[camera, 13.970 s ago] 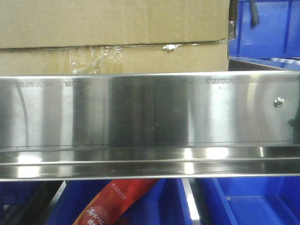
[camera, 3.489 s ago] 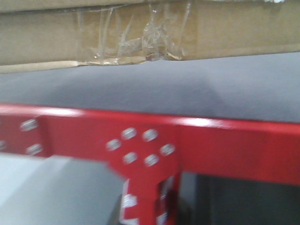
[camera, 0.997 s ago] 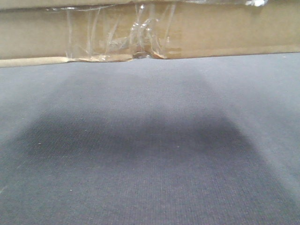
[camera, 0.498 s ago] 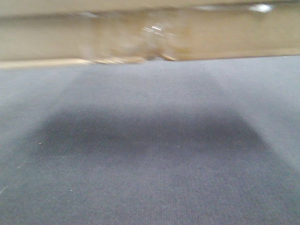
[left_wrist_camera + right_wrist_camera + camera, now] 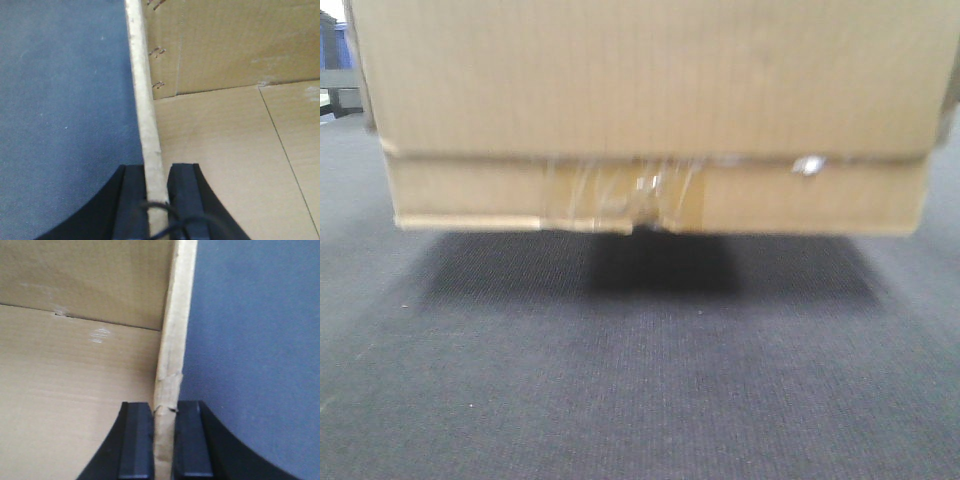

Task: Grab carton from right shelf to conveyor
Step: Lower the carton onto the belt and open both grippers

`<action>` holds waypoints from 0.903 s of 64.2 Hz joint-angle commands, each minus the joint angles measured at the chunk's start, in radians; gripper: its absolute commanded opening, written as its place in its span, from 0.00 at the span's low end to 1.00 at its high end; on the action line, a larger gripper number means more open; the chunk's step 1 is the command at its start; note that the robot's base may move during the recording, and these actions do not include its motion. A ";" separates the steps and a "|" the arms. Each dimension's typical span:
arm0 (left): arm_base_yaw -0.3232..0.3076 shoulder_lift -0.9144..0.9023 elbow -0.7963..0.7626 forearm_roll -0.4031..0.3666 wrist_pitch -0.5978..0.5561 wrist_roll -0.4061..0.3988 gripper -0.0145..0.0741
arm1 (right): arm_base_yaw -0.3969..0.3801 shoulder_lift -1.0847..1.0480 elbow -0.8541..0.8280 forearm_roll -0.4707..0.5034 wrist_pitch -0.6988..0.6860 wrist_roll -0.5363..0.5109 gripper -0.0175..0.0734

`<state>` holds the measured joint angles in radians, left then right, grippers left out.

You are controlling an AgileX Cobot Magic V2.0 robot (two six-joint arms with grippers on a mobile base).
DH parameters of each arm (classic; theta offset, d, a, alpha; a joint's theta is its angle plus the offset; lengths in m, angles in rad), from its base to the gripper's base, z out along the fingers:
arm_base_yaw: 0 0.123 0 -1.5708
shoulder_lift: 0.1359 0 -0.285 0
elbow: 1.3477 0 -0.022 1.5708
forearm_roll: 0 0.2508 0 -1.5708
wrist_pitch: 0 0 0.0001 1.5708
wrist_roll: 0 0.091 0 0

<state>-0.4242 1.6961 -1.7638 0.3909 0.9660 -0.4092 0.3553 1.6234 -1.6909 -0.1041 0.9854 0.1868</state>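
Two claws, each nipped tight on a thin upright wall of the carton (image 5: 650, 100): left gripper (image 5: 156, 200) one side, right gripper (image 5: 164, 440) the other. Carton low over the conveyor (image 5: 640, 380); contact unclear. Probably light, but with crushable edges, so these opposed wall grips suit it.

Front view, far left top corner: only a small gap past the left edge of the carton (image 5: 650, 90) shows any bg. In it sits a blue-grey blocky shape (image 5: 334, 48), far off and blurred; can't tell what it is. Above it, at the very corner, is a bright white patch (image 5: 327, 7), overexposed, no detail. Below the blue-grey shape, a dark low bar (image 5: 340, 101) runs approx. level, w/ a paler strip along its top. All three are cut off by the picture's left edge.
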 commanded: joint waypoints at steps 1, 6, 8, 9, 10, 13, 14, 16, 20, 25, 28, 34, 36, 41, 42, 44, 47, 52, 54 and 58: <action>0.000 0.019 -0.007 0.021 -0.044 0.010 0.16 | -0.006 0.025 -0.008 -0.005 -0.044 -0.012 0.12; 0.000 0.035 -0.007 0.023 -0.044 0.010 0.23 | -0.006 0.041 -0.008 -0.005 -0.044 -0.012 0.19; 0.000 0.037 -0.007 0.023 -0.044 0.010 0.27 | -0.006 0.042 -0.008 -0.005 -0.044 -0.012 0.25; 0.000 0.037 -0.007 0.023 -0.044 0.010 0.29 | -0.006 0.042 -0.008 -0.005 -0.044 -0.012 0.28; 0.000 0.037 -0.007 0.023 -0.044 0.010 0.33 | -0.006 0.042 -0.008 -0.005 -0.044 -0.012 0.32; 0.000 0.037 -0.007 0.023 -0.050 0.010 0.45 | -0.006 0.042 -0.008 -0.005 -0.046 -0.012 0.46; 0.000 0.037 -0.007 0.026 -0.052 0.010 0.47 | -0.006 0.042 -0.008 -0.005 -0.046 -0.012 0.50; 0.000 0.035 -0.007 0.031 -0.057 0.010 0.56 | -0.006 0.040 -0.008 -0.005 -0.048 -0.012 0.61; 0.000 0.035 -0.014 0.032 -0.058 0.010 0.70 | -0.006 0.040 -0.013 -0.005 -0.037 -0.012 0.76; 0.000 0.032 -0.032 0.032 -0.037 0.010 0.86 | -0.006 0.034 -0.025 -0.005 -0.011 -0.012 0.82; 0.000 0.028 -0.047 0.032 -0.017 0.010 0.86 | -0.006 0.029 -0.035 -0.005 0.003 -0.012 0.82; 0.000 0.006 -0.065 0.029 0.015 0.010 0.84 | -0.006 0.003 -0.060 -0.005 0.038 -0.012 0.82; 0.000 -0.013 -0.065 0.029 0.020 0.010 0.83 | -0.006 -0.009 -0.062 -0.005 0.042 -0.012 0.81; 0.000 -0.052 -0.065 0.023 0.036 0.017 0.82 | -0.006 -0.049 -0.064 -0.005 0.049 -0.012 0.77; 0.000 -0.061 -0.065 0.023 0.044 0.023 0.81 | -0.006 -0.056 -0.064 -0.005 0.051 -0.012 0.75; 0.000 -0.080 -0.065 0.023 0.054 0.040 0.79 | -0.006 -0.075 -0.064 -0.005 0.058 -0.012 0.72; 0.000 -0.104 -0.063 0.023 0.066 0.056 0.76 | -0.006 -0.091 -0.064 -0.007 0.068 -0.012 0.65; 0.008 -0.152 -0.044 0.023 0.078 0.078 0.63 | -0.018 -0.123 -0.062 -0.007 0.098 -0.012 0.47; 0.013 -0.170 -0.032 0.023 0.078 0.079 0.57 | -0.023 -0.134 -0.059 -0.007 0.109 -0.012 0.38; 0.036 -0.211 0.006 0.023 0.074 0.079 0.44 | -0.038 -0.156 -0.033 -0.007 0.107 -0.012 0.21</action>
<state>-0.4141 1.5400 -1.7935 0.4139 1.0346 -0.3419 0.3373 1.5030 -1.7462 -0.1041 1.0855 0.1836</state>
